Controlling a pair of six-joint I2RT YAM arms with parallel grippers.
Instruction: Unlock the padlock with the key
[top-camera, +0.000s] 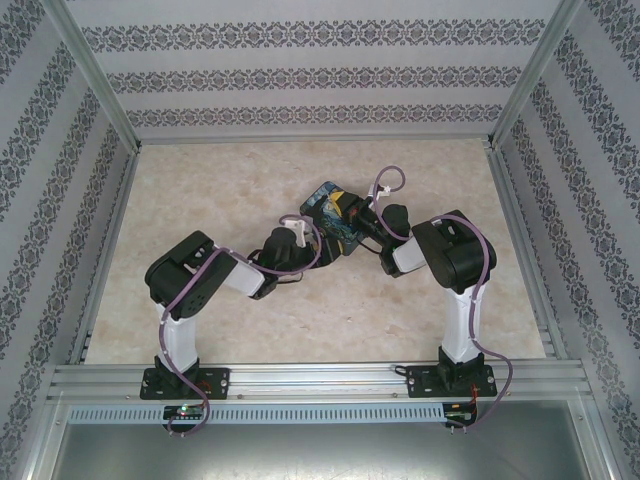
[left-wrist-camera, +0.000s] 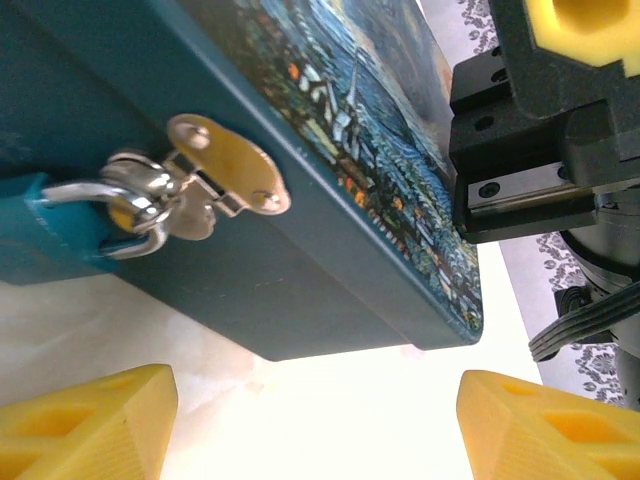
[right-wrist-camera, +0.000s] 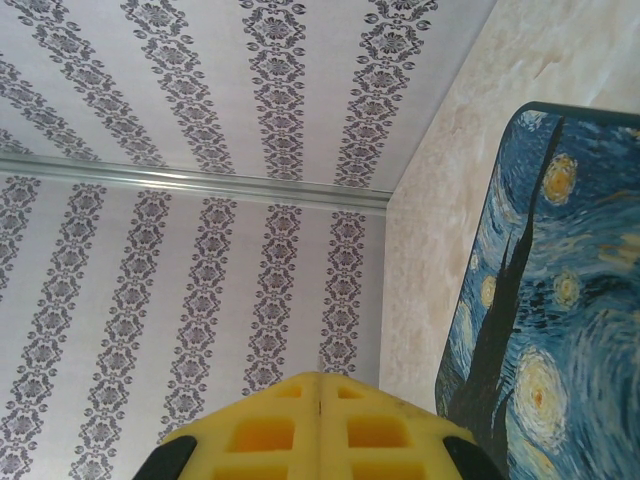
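The left gripper (left-wrist-camera: 315, 430) is hovering just in front of the starry-night box (left-wrist-camera: 330, 270), facing its teal front side. Both yellow fingertips (left-wrist-camera: 85, 425) are standing wide apart and grasping nothing. On that front side the small teal padlock (left-wrist-camera: 150, 200) is hanging, its shackle passing through the staple of the brass hasp (left-wrist-camera: 235, 165). The right gripper (right-wrist-camera: 320, 425) is pressing its yellow pads tightly together over the painted lid. Behind the box, the marbled table (top-camera: 220, 190) is reaching back to the patterned wall (right-wrist-camera: 200, 250).
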